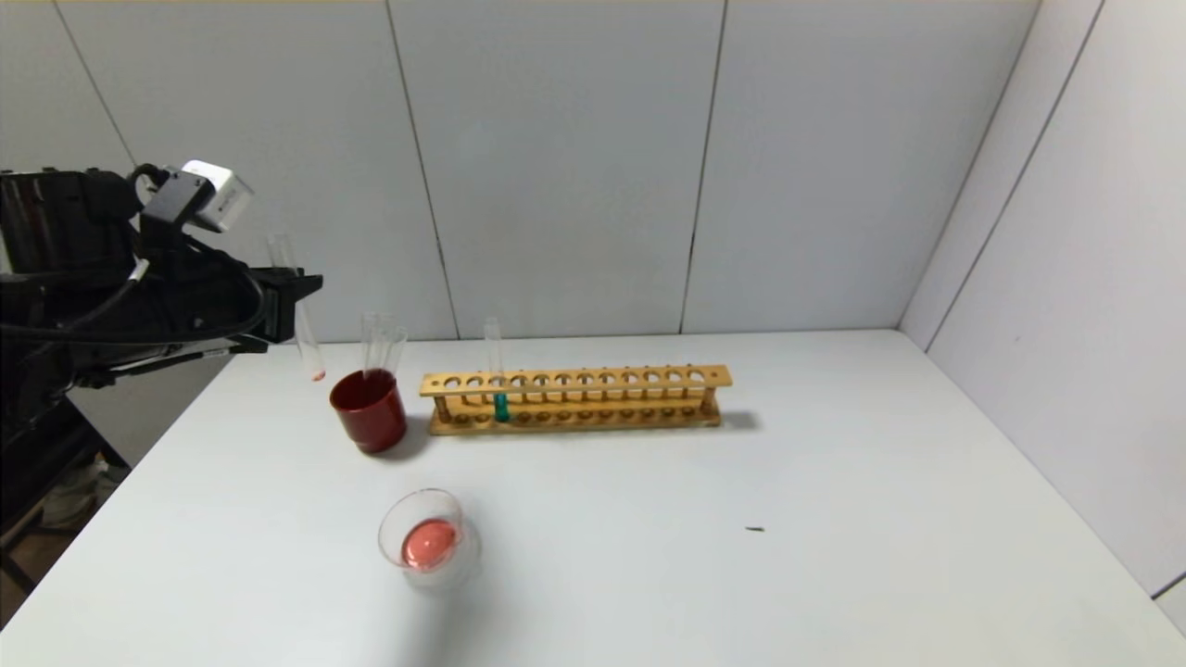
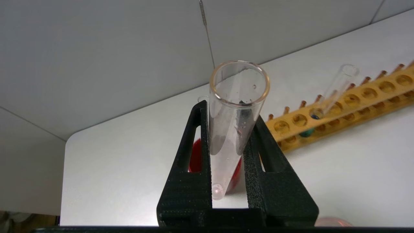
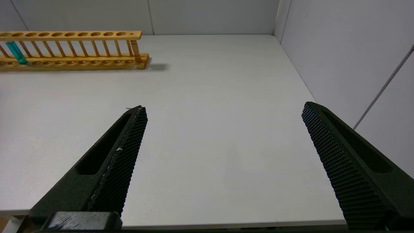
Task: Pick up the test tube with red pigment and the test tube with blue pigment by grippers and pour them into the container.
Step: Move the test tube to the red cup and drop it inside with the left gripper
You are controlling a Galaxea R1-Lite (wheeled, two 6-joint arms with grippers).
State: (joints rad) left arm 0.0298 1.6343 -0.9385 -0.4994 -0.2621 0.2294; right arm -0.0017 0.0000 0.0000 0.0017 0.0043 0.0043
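Note:
My left gripper is shut on the red-pigment test tube and holds it nearly upright in the air, left of and above the dark red cup. In the left wrist view the tube sits between the fingers, almost empty, with a pink trace at its round bottom. The blue-pigment test tube stands in the wooden rack; it also shows in the right wrist view. The clear glass container holds red liquid near the table's front. My right gripper is open and empty over the right front of the table.
The dark red cup holds a few colourless tubes and stands left of the rack. The white table is walled at the back and right. A small dark speck lies right of the middle.

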